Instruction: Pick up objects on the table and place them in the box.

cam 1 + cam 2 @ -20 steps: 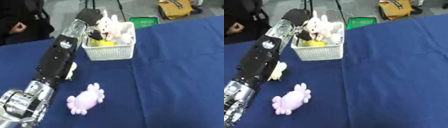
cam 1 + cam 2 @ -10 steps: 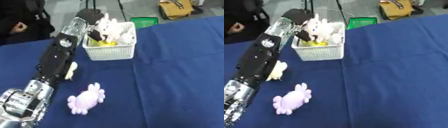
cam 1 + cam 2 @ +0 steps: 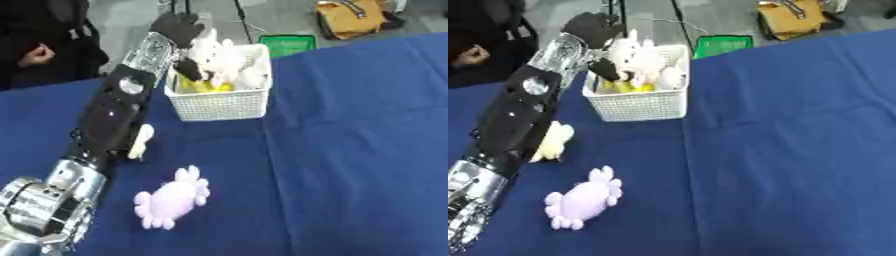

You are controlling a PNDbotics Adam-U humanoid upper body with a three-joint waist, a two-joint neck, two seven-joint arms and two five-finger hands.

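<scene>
A white basket (image 3: 223, 105) stands on the blue table near its far edge. My left hand (image 3: 175, 27) reaches over the basket's left rim, fingers open against a white plush toy (image 3: 223, 57) that sticks up out of the basket. Something yellow (image 3: 206, 87) lies in the basket under it. A purple plush toy (image 3: 171, 202) lies on the cloth at the near left. A pale yellow plush toy (image 3: 553, 142) lies beside my left forearm, which partly hides it. My right hand shows in neither view.
Beyond the table's far edge stand a green crate (image 3: 293, 44) and a yellow-brown bag (image 3: 350, 17) on the floor. A person in dark clothes (image 3: 44, 45) sits at the far left. Blue cloth (image 3: 367, 150) covers the table's right half.
</scene>
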